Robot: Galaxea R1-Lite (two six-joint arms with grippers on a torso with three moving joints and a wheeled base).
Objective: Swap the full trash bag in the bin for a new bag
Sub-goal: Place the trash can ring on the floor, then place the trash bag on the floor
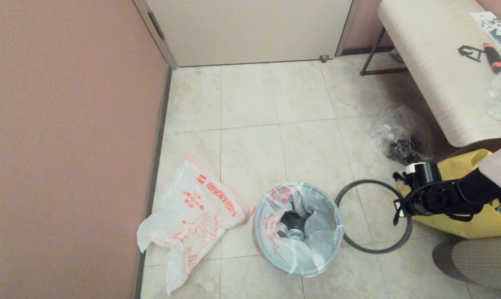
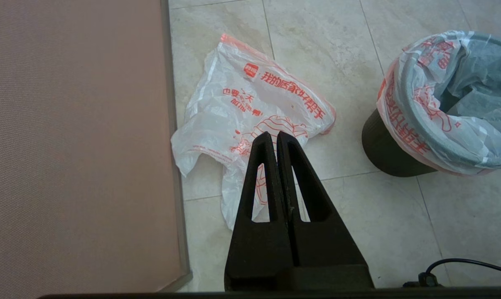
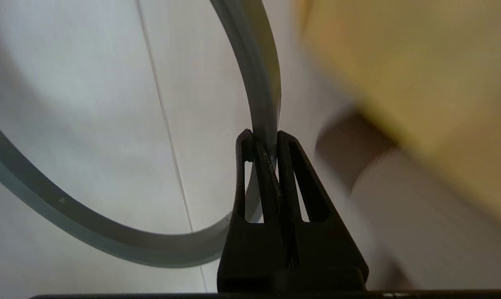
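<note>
Bin (image 1: 297,228) stood at 6 o'clock on tiled floor (image 1: 250,99), full trash bag (image 1: 306,216) inside it, bag's rim folded over bin's top. New bag (image 1: 190,220) lay flat at bin's 9 o'clock, beside pink wall (image 1: 67,137). Right gripper (image 3: 264,139) at bin's 3 o'clock, fingers clamped on grey ring (image 1: 373,216), ring off bin. Yellow tote (image 1: 475,220) just behind it. Left gripper (image 2: 274,137) hung above new bag, fingers pressed together, holding nothing.
</note>
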